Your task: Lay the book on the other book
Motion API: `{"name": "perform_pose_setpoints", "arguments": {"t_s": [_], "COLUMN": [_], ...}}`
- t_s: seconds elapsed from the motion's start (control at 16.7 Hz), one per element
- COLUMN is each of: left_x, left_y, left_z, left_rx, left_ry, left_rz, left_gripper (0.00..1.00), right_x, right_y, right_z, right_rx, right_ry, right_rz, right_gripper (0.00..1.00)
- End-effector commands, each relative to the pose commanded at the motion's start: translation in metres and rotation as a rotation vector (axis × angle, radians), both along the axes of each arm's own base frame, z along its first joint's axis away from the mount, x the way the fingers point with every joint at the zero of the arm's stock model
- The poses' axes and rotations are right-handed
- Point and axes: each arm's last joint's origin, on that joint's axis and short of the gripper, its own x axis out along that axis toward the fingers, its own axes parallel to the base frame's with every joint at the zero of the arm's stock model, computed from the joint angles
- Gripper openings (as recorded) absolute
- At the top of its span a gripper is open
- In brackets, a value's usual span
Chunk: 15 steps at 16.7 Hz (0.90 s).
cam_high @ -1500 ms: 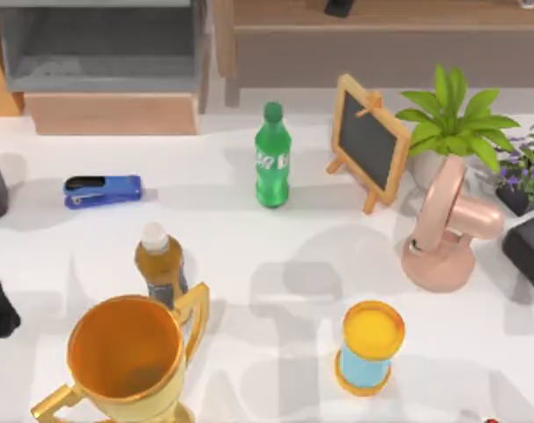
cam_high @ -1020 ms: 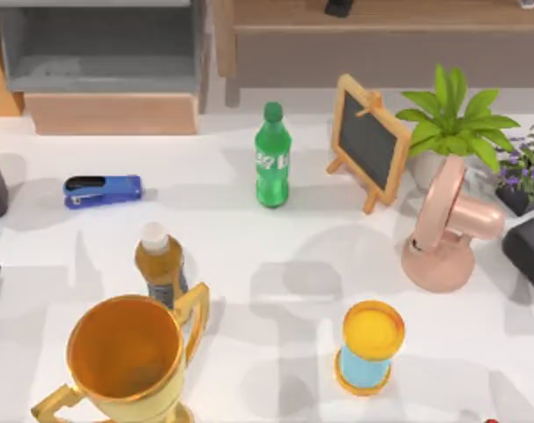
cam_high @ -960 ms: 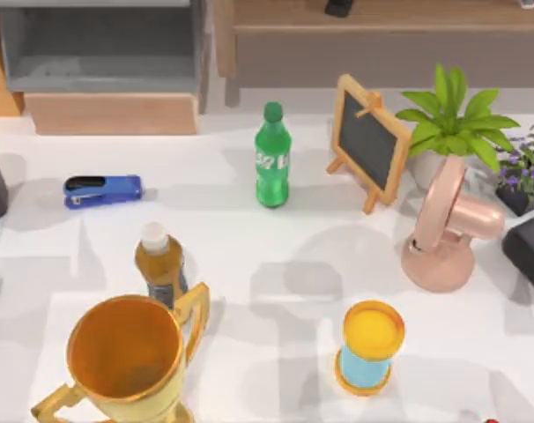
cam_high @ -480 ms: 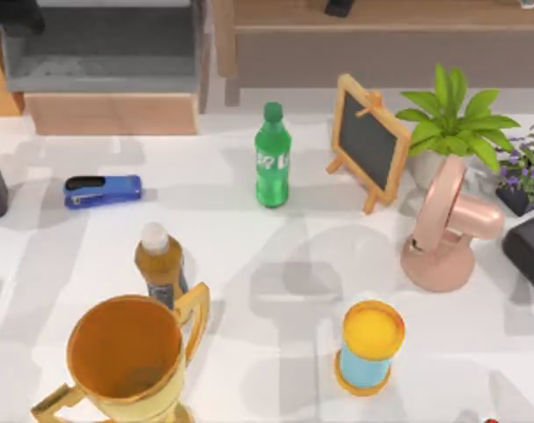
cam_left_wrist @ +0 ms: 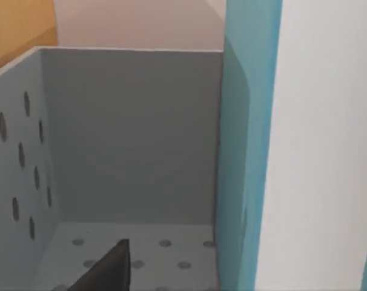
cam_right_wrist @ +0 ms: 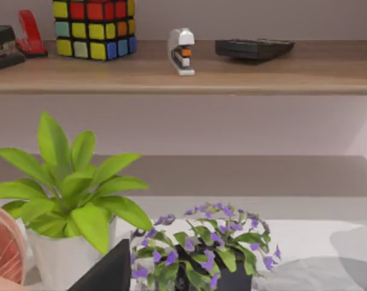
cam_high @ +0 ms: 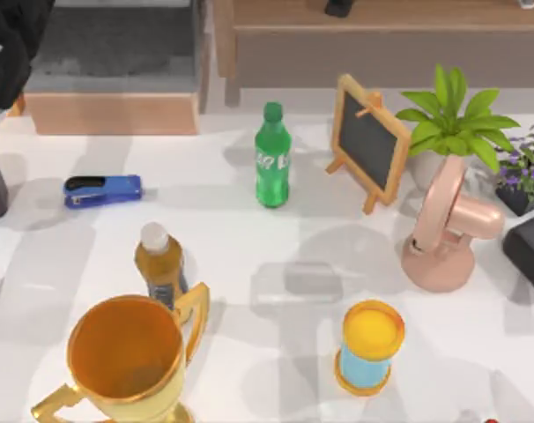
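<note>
Book, teal cover, white pages, upright

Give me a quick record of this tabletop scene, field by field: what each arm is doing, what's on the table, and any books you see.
left arm: top left corner of the top view, above the grey bin
book: teal-covered, upright, close before the left wrist camera
right arm: facing the green plant and purple flowers
table centre: green bottle, chalkboard
table front: trophy, brown bottle, hourglass
table sides: blue stapler, pink fan
</note>
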Motion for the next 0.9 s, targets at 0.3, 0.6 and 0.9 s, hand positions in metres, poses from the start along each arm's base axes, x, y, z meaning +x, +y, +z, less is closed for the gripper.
{"name": "perform_pose_setpoints", "arguments": {"t_s": [0.3,0.6,0.9], "left_x": [0.017,0.02,0.042], "left_y": [-0.005,-0.004,-0.006], "left_z": [-0.01,-0.01,-0.01], "left_rx": [0.001,0.001,0.001], "left_ry": [-0.01,-0.009,-0.01], "left_rz": [0.005,0.006,0.005], "left_gripper": [1.0,1.0,1.0], "right_x": [0.0,0.0,0.0], "right_y": [0.0,0.0,0.0], "right_z": [0.0,0.0,0.0], "right_rx": [0.0,0.0,0.0], "right_ry": [0.0,0.0,0.0], "right_rz": [0.0,0.0,0.0], "right_gripper": [1.0,1.0,1.0]}}
